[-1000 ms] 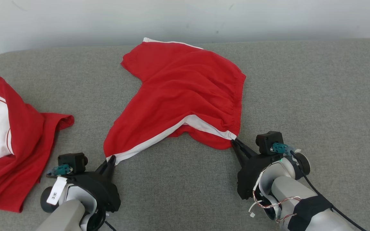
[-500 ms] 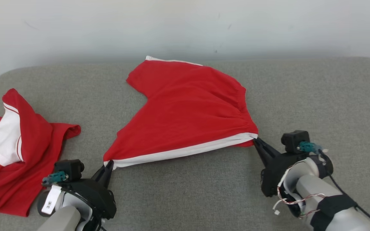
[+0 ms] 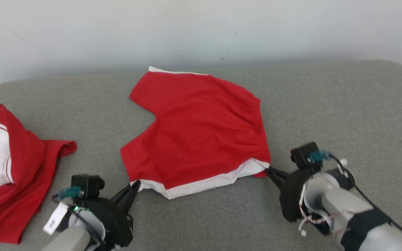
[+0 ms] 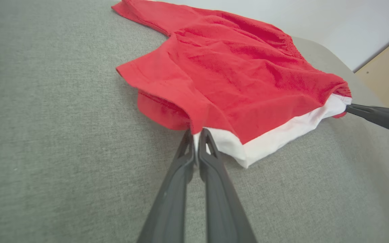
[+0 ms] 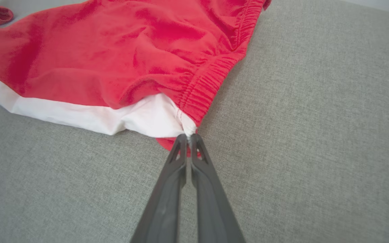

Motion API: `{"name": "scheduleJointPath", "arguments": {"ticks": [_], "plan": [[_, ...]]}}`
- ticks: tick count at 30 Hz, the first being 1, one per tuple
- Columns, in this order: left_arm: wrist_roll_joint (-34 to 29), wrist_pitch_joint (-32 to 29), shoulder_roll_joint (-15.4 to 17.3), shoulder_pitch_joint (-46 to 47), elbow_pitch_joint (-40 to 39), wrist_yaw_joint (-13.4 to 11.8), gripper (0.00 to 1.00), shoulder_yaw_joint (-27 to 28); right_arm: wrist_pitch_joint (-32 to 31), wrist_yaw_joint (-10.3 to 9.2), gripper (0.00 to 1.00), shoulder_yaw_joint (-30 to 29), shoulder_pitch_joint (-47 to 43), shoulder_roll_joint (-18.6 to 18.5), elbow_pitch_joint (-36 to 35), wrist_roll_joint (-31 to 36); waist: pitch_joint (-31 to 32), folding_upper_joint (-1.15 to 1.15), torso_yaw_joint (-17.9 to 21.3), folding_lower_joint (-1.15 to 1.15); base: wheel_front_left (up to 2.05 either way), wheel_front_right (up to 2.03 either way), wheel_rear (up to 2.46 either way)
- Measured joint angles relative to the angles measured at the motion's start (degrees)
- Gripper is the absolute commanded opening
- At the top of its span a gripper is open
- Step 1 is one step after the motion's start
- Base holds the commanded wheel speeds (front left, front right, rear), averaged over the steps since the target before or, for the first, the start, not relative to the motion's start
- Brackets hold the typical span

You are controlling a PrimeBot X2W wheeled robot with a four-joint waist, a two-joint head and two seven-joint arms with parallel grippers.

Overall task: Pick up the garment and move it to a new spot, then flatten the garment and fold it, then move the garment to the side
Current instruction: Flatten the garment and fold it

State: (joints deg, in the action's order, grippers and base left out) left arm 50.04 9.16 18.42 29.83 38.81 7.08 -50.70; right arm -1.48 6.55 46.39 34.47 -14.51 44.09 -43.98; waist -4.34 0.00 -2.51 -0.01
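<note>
The garment (image 3: 201, 132) is a pair of red shorts with a white band, lying on the grey padded surface (image 3: 344, 104) in the middle of the head view. My left gripper (image 3: 137, 182) is shut on the white band's near left corner; in the left wrist view the fingertips (image 4: 196, 135) pinch that corner of the garment (image 4: 235, 74). My right gripper (image 3: 268, 170) is shut on the near right corner by the gathered waistband, and the right wrist view shows its tips (image 5: 188, 136) clamped on the white edge of the garment (image 5: 120, 57).
A second red and white garment (image 3: 9, 170) lies crumpled at the left edge of the surface. A pale wall (image 3: 201, 31) runs behind the far edge. Bare grey surface stretches to the right of the shorts and along the near edge.
The two grippers have drawn closer together, so the white band that was stretched taut now sags toward me. The right gripper moved left. The camera also shifted.
</note>
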Motion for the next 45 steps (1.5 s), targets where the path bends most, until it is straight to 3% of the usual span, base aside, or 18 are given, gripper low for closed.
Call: {"name": "scheduleJointPath", "arguments": {"ticks": [6, 9, 11, 13, 14, 16, 21, 25, 27, 31, 35, 41, 45], "plan": [[5.4, -11.1, 2.0, 8.2, -3.7, 0.1, 0.0, -1.0, -13.4, 0.52, 0.0, 2.1, 10.7, 1.0, 1.2, -1.3, -3.6, 0.0, 0.9, 0.01, 0.0, 0.0, 0.0], [6.9, -17.5, 3.3, 18.4, -3.6, 0.1, 0.0, -0.9, -19.4, 0.52, 0.0, 1.0, 21.2, 2.4, 3.6, -2.0, -5.8, 0.02, 1.4, 0.01, 0.0, 0.0, 0.0], [7.8, -19.3, 4.1, 27.1, -1.9, 0.1, 0.0, 2.2, -21.5, 0.51, 0.0, -0.1, 29.8, 3.0, 4.6, -1.5, -7.3, 0.01, 1.7, 0.02, 0.0, 0.0, 0.0], [8.6, -17.6, 3.8, 36.4, 0.5, 0.1, 0.0, 8.2, -19.4, -0.46, 0.0, -2.9, 39.3, 4.2, 5.1, -0.5, -9.0, 0.02, 1.9, 0.03, 0.0, 0.0, 0.0], [8.2, -12.2, 3.3, 45.7, 1.0, -0.7, 0.0, 13.8, -13.3, -1.79, 0.0, -6.0, 49.0, 4.7, 4.4, 1.4, -10.6, 0.01, 2.1, 0.03, 0.0, 0.0, 0.0], [8.8, -5.0, 2.7, 51.5, -2.3, -1.5, 0.0, 19.3, -5.2, -2.58, 0.0, -8.9, 55.2, 5.0, 1.6, 2.2, -13.0, -0.01, 2.1, -0.01, 0.0, 0.0, 0.0], [8.4, -3.4, 2.4, 41.1, -8.5, -0.2, 0.0, 15.5, 1.7, -1.49, 0.0, -5.8, 45.1, 3.6, -2.7, 4.8, -17.2, 0.03, 1.2, 0.06, 0.0, 0.0, 0.0], [7.0, -2.2, 6.1, 29.8, -7.8, -0.1, 0.0, 11.6, 5.1, -1.53, 0.0, -5.0, 35.9, 1.5, -3.2, 5.2, -20.3, 0.02, 0.2, 0.02, 0.0, 0.0, 0.0], [6.1, -2.0, 7.6, 27.7, -6.9, -0.1, 0.0, 10.6, 6.7, -2.8, 0.0, -5.0, 32.9, 1.3, -3.1, 5.2, -21.7, 0.02, -0.4, 0.02, 0.0, 0.0, 0.0], [3.3, 0.1, 7.6, 25.1, -5.9, -0.1, 0.0, 8.4, 8.0, -4.12, 0.0, -4.2, 26.6, 1.5, -1.3, 5.2, -23.2, 0.03, -1.4, 0.03, 0.0, 0.0, 0.0], [2.5, 2.0, 7.0, 22.2, -4.5, -0.1, 0.0, 7.8, 10.3, -4.09, 0.0, -3.7, 22.3, 2.0, -0.6, 5.1, -22.1, 0.01, -2.0, 0.01, 0.0, 0.0, 0.0], [3.2, 3.1, 6.6, 15.1, -3.1, 0.0, 0.0, 7.1, 12.2, -2.05, 0.0, -4.2, 15.0, 2.6, -1.3, 1.1, -18.3, 0.0, -1.7, 0.0, 0.0, 0.0, 0.0], [4.1, 3.6, 6.4, 10.6, -3.2, 0.0, 0.0, 6.2, 12.2, -1.64, 0.0, -3.5, 10.3, 0.8, -1.2, 1.1, -15.1, 0.0, -1.3, 0.0, 0.0, 0.0, 0.0]]}}
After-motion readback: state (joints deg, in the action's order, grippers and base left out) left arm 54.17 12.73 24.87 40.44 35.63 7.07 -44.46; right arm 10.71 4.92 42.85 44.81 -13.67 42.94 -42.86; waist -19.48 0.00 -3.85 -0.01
